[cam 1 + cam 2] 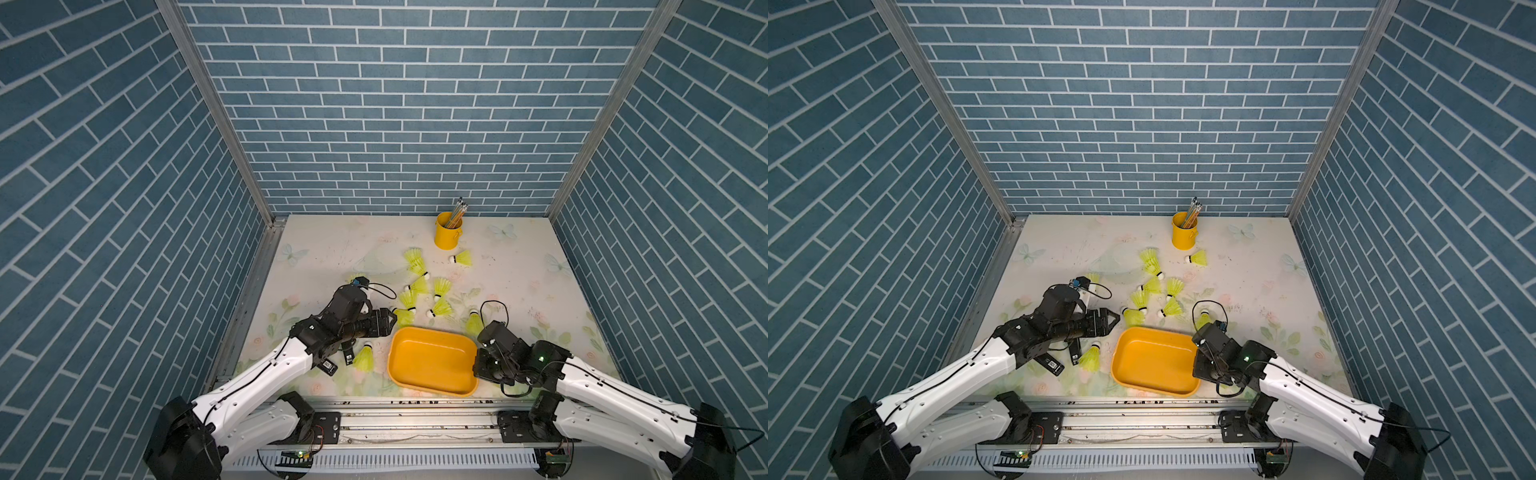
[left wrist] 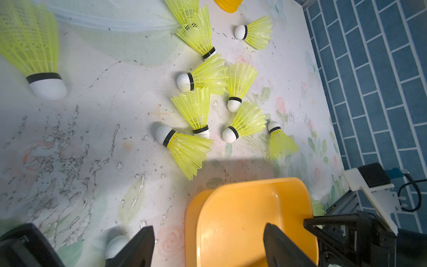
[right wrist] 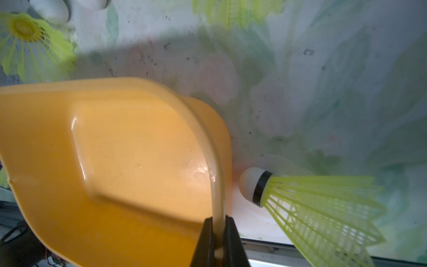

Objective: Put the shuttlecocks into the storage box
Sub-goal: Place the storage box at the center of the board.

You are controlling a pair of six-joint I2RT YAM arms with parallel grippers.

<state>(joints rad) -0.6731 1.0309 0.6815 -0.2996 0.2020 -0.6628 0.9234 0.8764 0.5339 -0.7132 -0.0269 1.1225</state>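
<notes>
Right gripper (image 3: 218,223): jaws clamped on the rim of the storage box (image 3: 115,150), one finger inside the wall, one outside. Both top views put it at the box's right short side. In the right wrist view a shuttlecock (image 3: 312,203) lies on its side just outside that wall, white tip toward the box. Can't tell if it touches.

Left gripper (image 2: 208,226): jaws wide apart, nothing between them. In the left wrist view one finger shows in front of the box, the other in front of the table (image 2: 92,138). In a top view it hovers by the box's far left corner, pointing at the cluster.

Shuttlecocks (image 1: 428,297): loose cluster on the table just behind the box, nearest one right at the left gripper's tips.
- Two nested together further back (image 1: 415,262).
- One alone (image 1: 461,258) beside the pencil cup (image 1: 446,235), which holds pencils (image 1: 457,210).
- One (image 1: 473,322) off the box's far right corner, next to the right wrist.
- One (image 1: 365,357) left of the box, beside the left arm.

Every shuttlecock in view lies on the table, outside the box.
</notes>
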